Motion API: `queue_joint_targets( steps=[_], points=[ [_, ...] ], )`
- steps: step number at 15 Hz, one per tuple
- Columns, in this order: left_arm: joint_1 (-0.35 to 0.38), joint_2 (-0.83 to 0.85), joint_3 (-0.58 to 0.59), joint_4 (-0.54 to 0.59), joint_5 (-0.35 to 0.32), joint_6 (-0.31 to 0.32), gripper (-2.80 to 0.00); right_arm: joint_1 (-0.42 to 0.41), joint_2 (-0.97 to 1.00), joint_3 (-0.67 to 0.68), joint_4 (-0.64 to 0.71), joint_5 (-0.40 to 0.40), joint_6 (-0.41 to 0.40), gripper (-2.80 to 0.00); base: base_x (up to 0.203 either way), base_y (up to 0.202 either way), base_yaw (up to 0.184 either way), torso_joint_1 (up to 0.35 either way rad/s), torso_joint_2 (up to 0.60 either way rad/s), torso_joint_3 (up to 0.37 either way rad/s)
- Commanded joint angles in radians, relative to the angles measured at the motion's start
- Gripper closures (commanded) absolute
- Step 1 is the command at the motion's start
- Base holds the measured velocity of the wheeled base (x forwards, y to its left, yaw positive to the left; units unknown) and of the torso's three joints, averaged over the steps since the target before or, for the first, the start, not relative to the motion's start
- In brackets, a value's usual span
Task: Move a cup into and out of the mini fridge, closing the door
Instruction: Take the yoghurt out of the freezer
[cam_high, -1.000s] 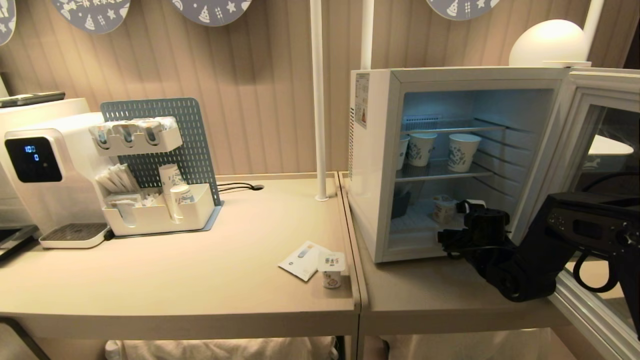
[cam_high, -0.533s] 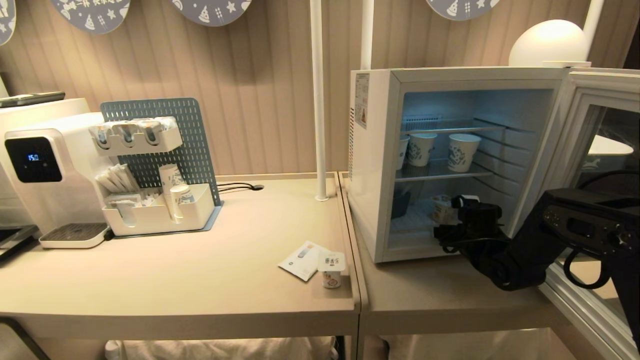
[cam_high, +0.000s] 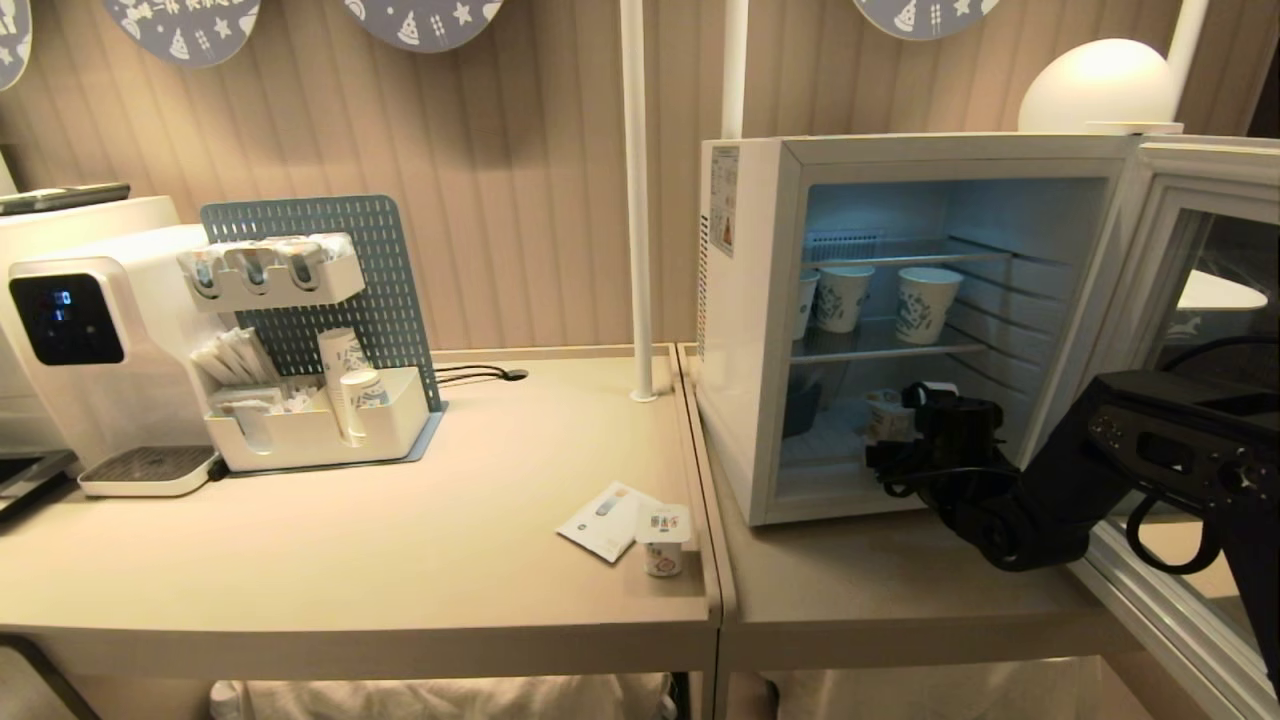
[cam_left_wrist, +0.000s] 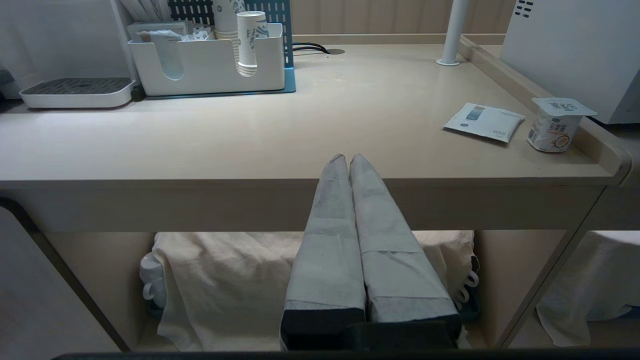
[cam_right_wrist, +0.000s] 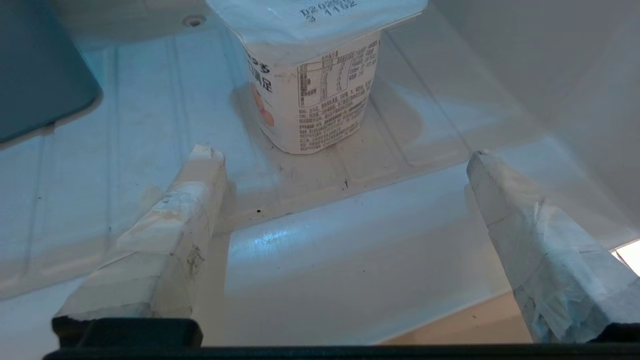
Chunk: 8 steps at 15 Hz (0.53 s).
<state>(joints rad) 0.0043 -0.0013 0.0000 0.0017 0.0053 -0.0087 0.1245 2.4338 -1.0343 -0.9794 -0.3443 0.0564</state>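
The mini fridge (cam_high: 745, 330) stood on the right-hand table (cam_high: 880, 590) with the door (cam_high: 1195, 300) swung fully open to its right. Inside the fridge, a sealed yogurt cup (cam_right_wrist: 310, 85) sat upright on the bottom floor, below the wire shelf (cam_high: 880, 345) that carried three paper cups (cam_high: 925, 303). The right gripper (cam_right_wrist: 345, 160) reached into the fridge's lower compartment, its taped fingers (cam_right_wrist: 185, 210) spread wide, empty, and stopped just short of the yogurt cup without touching it. In the head view the right gripper (cam_high: 900, 430) showed at the fridge's opening, close beside the cup. A second yogurt cup (cam_high: 662, 540) stood outside the fridge, near its left front corner, on the neighbouring table, next to a flat sachet (cam_high: 605, 520). The left gripper (cam_left_wrist: 348, 161) hung in front of that table's edge, well apart from the fridge, its fingers pressed together and holding nothing.
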Motion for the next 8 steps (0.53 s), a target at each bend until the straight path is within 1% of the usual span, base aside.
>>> queue_joint_targets(
  steps=[1,8],
  points=[
    [0.0,0.001,0.002,0.0,0.001,-0.001,0.0,0.0,-0.006,-0.006,-0.004,-0.001,0.0,-2.8,0.0,0.0,0.0,0.0,0.0,0.0],
    [0.0,0.001,0.002,0.0,0.001,-0.001,0.0,0.001,0.028,-0.12,0.083,-0.002,0.002,-2.8,0.0,0.0,0.0,0.0,0.0,0.0]
  ],
)
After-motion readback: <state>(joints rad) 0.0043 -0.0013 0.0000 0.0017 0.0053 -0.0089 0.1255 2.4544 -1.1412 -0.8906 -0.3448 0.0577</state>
